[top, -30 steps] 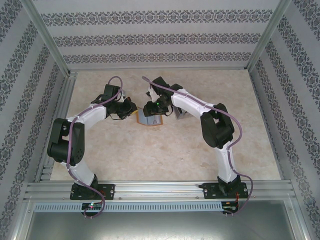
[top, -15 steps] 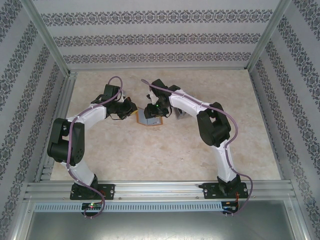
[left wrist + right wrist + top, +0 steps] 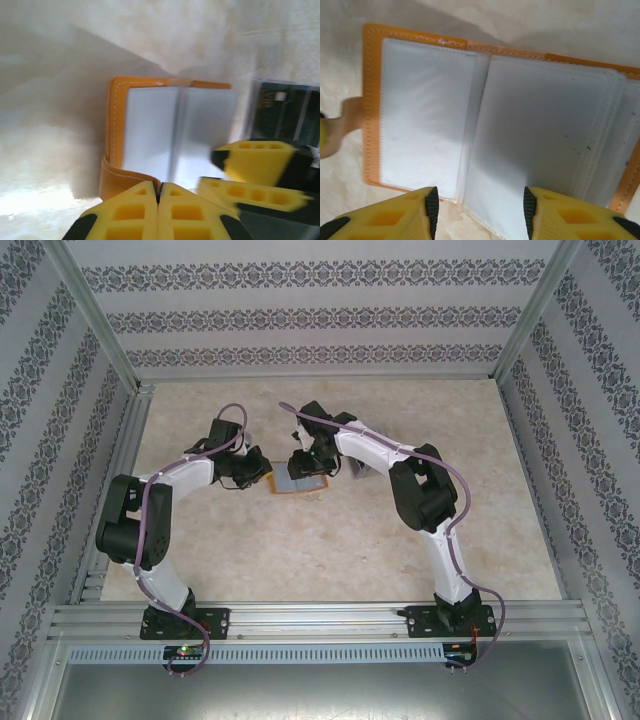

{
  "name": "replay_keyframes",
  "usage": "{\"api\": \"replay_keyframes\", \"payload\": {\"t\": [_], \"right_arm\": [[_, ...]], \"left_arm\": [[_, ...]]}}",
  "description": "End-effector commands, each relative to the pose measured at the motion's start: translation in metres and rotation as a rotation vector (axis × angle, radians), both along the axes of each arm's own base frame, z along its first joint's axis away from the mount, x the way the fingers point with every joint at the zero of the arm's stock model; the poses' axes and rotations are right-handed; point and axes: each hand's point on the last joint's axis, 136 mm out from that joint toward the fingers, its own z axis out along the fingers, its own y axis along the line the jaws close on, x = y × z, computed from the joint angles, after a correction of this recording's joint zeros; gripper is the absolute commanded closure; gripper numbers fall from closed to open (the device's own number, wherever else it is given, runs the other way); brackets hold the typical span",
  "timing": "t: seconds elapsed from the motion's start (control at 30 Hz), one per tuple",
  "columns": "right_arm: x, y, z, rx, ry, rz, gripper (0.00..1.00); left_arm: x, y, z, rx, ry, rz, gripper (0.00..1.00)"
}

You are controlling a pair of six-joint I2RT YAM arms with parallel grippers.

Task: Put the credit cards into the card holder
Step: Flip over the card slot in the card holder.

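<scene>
The orange-tan card holder (image 3: pixel 300 483) lies open on the table between both arms, its pale grey-white pages (image 3: pixel 425 110) facing up. I cannot tell the credit cards apart from these pale pages. My left gripper (image 3: pixel 159 186) is shut on the holder's orange strap (image 3: pixel 117 177) at its left edge, and it sits at the holder's left side (image 3: pixel 262 472). My right gripper (image 3: pixel 479 200) hangs open just over the holder's pages, with one finger to each side of the centre fold. Its yellow fingers (image 3: pixel 255 162) also show in the left wrist view, and the gripper sits at the holder's far edge (image 3: pixel 305 462).
A silver-grey block with dark stripes (image 3: pixel 362 470) stands just right of the holder, under the right arm, and also shows as a dark striped block (image 3: pixel 285 112). Pale stone-patterned table (image 3: pixel 320 550) stretches towards the arm bases. Patterned walls and metal posts ring the table.
The right gripper has moved slightly lower over the holder. The left gripper has moved a little nearer the arm bases. The holder now lies flatter and squarer on the table.
</scene>
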Motion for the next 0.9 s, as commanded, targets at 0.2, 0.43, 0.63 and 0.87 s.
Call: {"api": "replay_keyframes", "payload": {"t": [0.2,0.43,0.63,0.87], "right_arm": [[0.002,-0.023,0.004,-0.066,-0.031,-0.028,0.49],[0.006,-0.032,0.008,-0.087,-0.056,-0.054,0.49],[0.005,-0.035,0.005,-0.100,-0.055,-0.056,0.49],[-0.003,-0.021,-0.009,-0.087,-0.011,-0.027,0.49]], "left_arm": [[-0.013,0.011,-0.037,0.032,0.061,0.007,1.00],[-0.010,0.010,-0.035,0.035,0.055,0.001,1.00],[-0.011,0.010,-0.036,0.030,0.057,0.003,1.00],[-0.009,0.009,-0.035,0.022,0.053,0.005,1.00]]}}
